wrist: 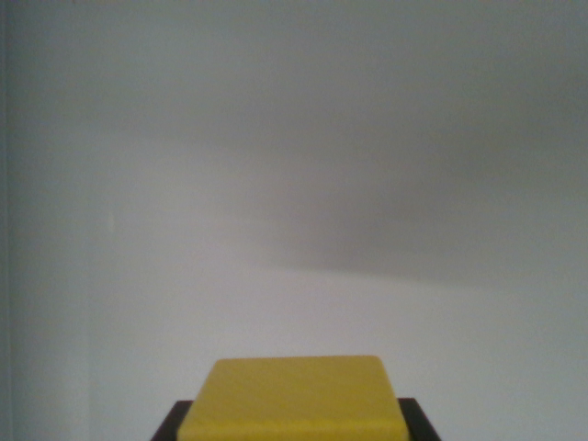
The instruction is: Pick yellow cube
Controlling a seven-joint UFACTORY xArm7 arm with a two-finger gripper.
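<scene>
Wrist view only. Yellow cube (294, 400) sits at the bottom centre of the frame, its lower part cut off by the bottom edge. One broad yellow face shows, with rounded corners, narrowing slightly toward the top; finish matte and even, no markings visible. Dark, near-black parts of the end effector (294, 424) show on either side of the cube at its lower corners, one at the wrist view's left, one at the wrist view's right, each touching or just beside the cube's flanks. The cube lies between them. Only small slivers of these dark parts are in frame, so it cannot be told whether the end effector is clamped on the cube or merely standing around it. Rest of the frame is a plain pale grey surface (294, 165), smooth and featureless; whether it is a counter or a wall cannot be told. A soft, broad shadow (413, 230) crosses it from the upper middle down toward the wrist view's right, edges blurred. A faint darker vertical band runs along the far left edge.
</scene>
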